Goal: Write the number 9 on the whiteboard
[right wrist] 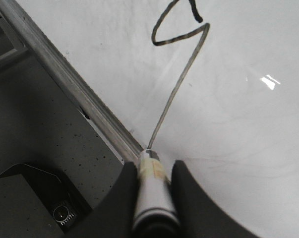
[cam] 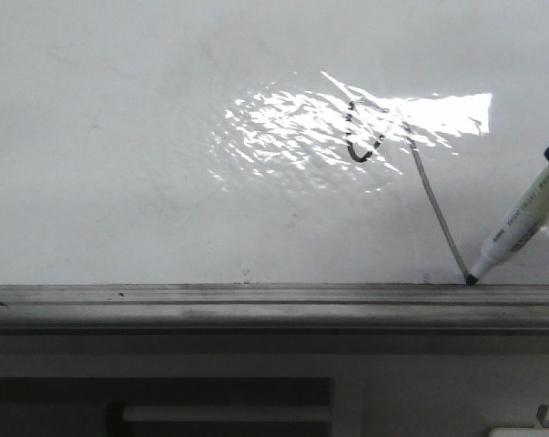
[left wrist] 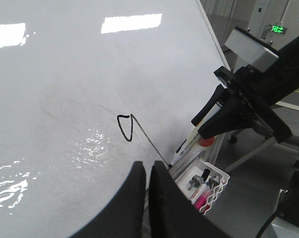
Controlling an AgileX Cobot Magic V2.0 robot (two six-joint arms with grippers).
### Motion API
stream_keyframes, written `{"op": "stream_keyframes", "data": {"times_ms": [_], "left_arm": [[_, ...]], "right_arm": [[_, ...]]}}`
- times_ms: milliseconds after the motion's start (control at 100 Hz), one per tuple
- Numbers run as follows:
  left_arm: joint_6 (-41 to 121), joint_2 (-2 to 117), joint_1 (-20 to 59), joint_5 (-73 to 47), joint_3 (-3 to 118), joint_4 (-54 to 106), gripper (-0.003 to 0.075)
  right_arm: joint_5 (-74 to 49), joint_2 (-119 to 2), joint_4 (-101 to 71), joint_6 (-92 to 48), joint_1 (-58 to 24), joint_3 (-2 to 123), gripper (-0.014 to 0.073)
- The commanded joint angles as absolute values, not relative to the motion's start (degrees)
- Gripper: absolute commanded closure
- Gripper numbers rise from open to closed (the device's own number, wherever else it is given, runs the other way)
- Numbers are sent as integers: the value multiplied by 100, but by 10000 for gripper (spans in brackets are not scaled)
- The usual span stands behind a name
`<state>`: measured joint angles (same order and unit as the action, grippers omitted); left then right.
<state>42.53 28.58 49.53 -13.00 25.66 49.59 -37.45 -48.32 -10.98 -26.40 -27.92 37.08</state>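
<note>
The whiteboard (cam: 119, 164) is glossy white with a glare patch and a grey edge rail (cam: 210, 293). The number 9 (cam: 433, 218) is black ink: a small hooked curl and a long slanted stroke that ends at the rail. It also shows in the left wrist view (left wrist: 125, 128) and the right wrist view (right wrist: 178, 84). My right gripper (right wrist: 151, 171) is shut on a white marker (cam: 520, 228), whose tip touches the board at the stroke's lower end. My left gripper (left wrist: 149, 171) is shut and empty, over the board's near edge.
A white rack (left wrist: 209, 186) with marker caps and a pink item sits off the board's edge beside the right arm (left wrist: 258, 94). Below the rail is a dark panel with a slot (cam: 219, 411).
</note>
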Motion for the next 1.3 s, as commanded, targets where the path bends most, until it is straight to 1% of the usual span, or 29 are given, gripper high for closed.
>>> {"op": "stream_keyframes", "data": {"times_ms": [0,140,300,340,390,440,490,560,590,630,750,890,1090,1160,1230,1290], "left_arm": [[4227,2865,4977,-1033,2681,5087,741],[4227,2865,4977,-1033,2671,5087,741],[4286,2910,4977,-974,2671,5076,738],[4319,2966,4977,-974,2671,5034,724],[4424,3093,4977,-1005,2702,5019,674],[4631,3266,4977,-1138,2780,5019,589],[4789,3494,4977,-1281,2917,5019,470],[4930,3885,4977,-1498,3131,5019,342],[5015,4057,4977,-1638,3229,5019,310],[5169,4326,4977,-1814,3386,5019,289],[5671,5106,4977,-2549,3832,5019,302],[6328,5879,4977,-3127,4207,5266,302],[8094,6472,4977,-3820,4368,6581,302],[8340,6576,4977,-3855,4368,6921,304],[8340,6636,4977,-3803,4368,7047,335],[8340,6672,4977,-3793,4368,7049,399]], "right_arm": [[-3429,-4791,-991,-2697,-2750,3799,634],[-3441,-4502,-1438,-2793,-2861,4155,634],[-3596,-4297,-1716,-3140,-3415,4835,635],[-3689,-4297,-1716,-3140,-3563,4972,635],[-3778,-4359,-1716,-3150,-3733,5069,635],[-3857,-4449,-1716,-3195,-3882,5130,635],[-3916,-4553,-1716,-3292,-4017,5127,635],[-4049,-4719,-1716,-3346,-4198,5127,635],[-4112,-4802,-1716,-3369,-4265,5127,635],[-4154,-4925,-1716,-3457,-4373,5127,635],[-4148,-5199,-1716,-3657,-4693,5127,635],[-4073,-5311,-1744,-3876,-5049,5127,635],[-3797,-5311,-1756,-3887,-5526,5127,635],[-3747,-5311,-1756,-3887,-5619,5127,635],[-3734,-5311,-1790,-3887,-5673,5127,635],[-3725,-5311,-1799,-3887,-5696,5127,635]]}}
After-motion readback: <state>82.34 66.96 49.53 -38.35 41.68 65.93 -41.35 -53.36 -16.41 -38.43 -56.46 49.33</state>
